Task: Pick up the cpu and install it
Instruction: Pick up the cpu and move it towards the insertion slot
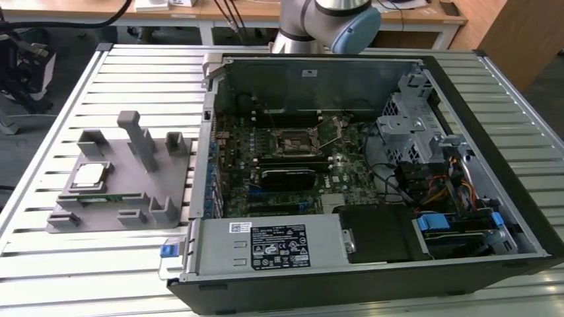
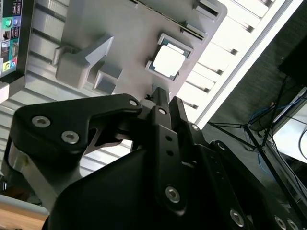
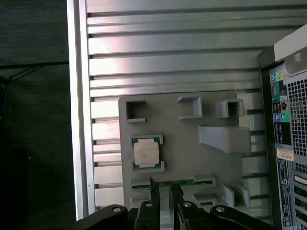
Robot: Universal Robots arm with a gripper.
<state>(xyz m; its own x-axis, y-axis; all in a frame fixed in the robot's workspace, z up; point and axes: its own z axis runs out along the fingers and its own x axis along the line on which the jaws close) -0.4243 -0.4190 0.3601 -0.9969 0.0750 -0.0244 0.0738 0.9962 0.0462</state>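
The fingers (image 3: 155, 197) are hanging empty, only a narrow gap between them, over the grey holder (image 3: 168, 124) on the slatted desk (image 3: 168, 57), where the cpu (image 3: 146, 154) is lying flat in its square nest just beyond their tips, beside the memory stick (image 3: 192, 182).

On the table (image 1: 132, 72), the fixture (image 1: 119, 181) sits to the exterior view's left of the computer case (image 1: 317, 79). The cpu (image 1: 90, 174) lies on the fixture, with the memory stick (image 1: 105, 197) just nearer.

Bright, even light all round. Glare whitens the cpu (image 2: 168, 62) just beyond the jaws, and the table slats (image 3: 192, 45) shine too
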